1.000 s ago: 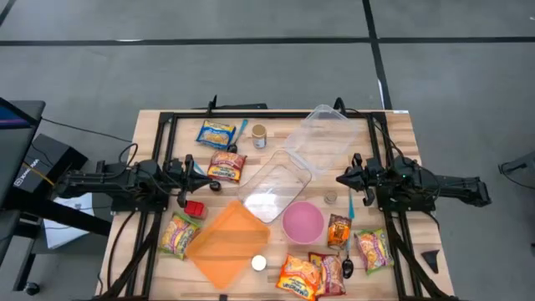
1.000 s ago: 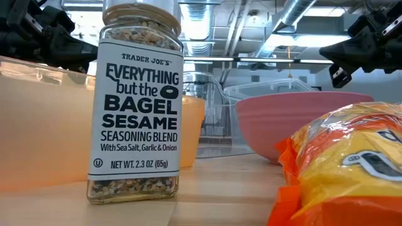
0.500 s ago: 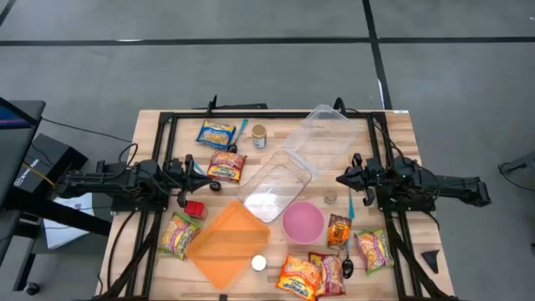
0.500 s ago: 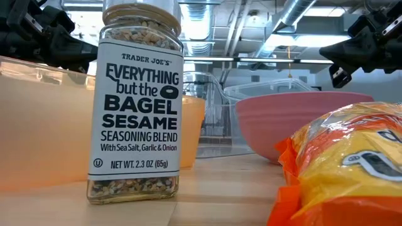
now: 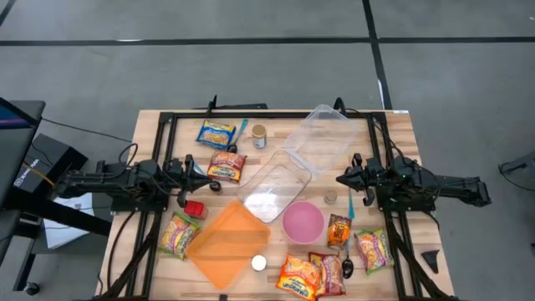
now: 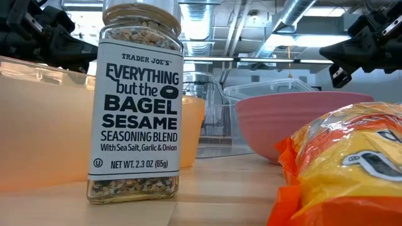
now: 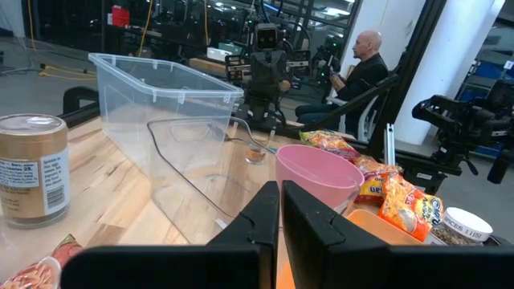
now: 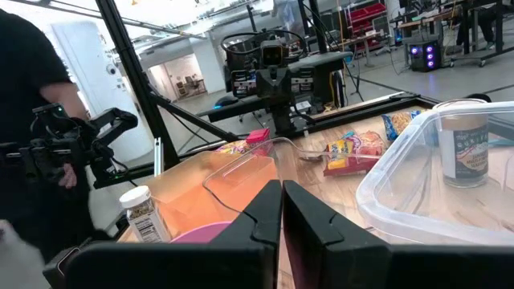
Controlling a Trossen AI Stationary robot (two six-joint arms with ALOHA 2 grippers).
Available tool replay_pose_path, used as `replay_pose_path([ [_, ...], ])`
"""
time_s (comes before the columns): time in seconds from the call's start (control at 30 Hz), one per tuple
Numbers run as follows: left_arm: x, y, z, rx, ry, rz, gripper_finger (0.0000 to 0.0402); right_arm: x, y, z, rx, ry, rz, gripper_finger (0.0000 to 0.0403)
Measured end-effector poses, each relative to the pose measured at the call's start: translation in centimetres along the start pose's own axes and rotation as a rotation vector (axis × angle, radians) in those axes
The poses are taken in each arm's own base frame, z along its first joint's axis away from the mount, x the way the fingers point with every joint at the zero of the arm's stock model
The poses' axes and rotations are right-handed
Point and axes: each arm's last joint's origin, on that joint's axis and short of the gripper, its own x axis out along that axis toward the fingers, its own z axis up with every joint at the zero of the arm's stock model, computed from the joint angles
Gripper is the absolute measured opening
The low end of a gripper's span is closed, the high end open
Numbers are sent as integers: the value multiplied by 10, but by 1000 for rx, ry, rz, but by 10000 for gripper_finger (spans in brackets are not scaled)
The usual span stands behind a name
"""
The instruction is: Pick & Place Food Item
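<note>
Two dark pincers, left pincer (image 5: 203,172) and right pincer (image 5: 343,179), hang closed and empty, unmoved over the last second above the wooden bench (image 5: 276,121), so no food packet is picked yet.

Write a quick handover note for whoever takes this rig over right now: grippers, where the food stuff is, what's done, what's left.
Left gripper: shut, empty, hovering at the table's left side near a noodle packet.
Right gripper: shut, empty, hovering at the right side beside the clear bin.
Food packets lie scattered on the table: several along the near edge by the pink bowl, others toward the far left. The seasoning jar stands next to the orange container.
Done: nothing is picked yet.
Left: grasp a food item and place it.
</note>
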Motion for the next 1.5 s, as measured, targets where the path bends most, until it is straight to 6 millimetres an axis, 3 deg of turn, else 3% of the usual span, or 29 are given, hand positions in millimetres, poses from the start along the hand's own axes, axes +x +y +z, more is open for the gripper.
replay_pose_path([
  [0.17,0,-2,9,-92,-94,-19,12,0,0,0,0,0,0,11],
  [0.47,-4,-7,27,-513,-239,-171,12,0,0,0,0,0,0,11],
  [0.73,-6,-8,33,-521,-299,-201,12,0,0,0,0,0,0,11],
  [0.93,-6,-4,33,-406,-368,-40,16,0,0,0,0,0,0,11],
  [1.2,-13,-1,50,-448,-623,106,79,0,-1,3,-4,-43,-47,11],
  [1.5,-13,0,62,-355,-787,224,170,-11,8,43,209,-521,-19,11],
])
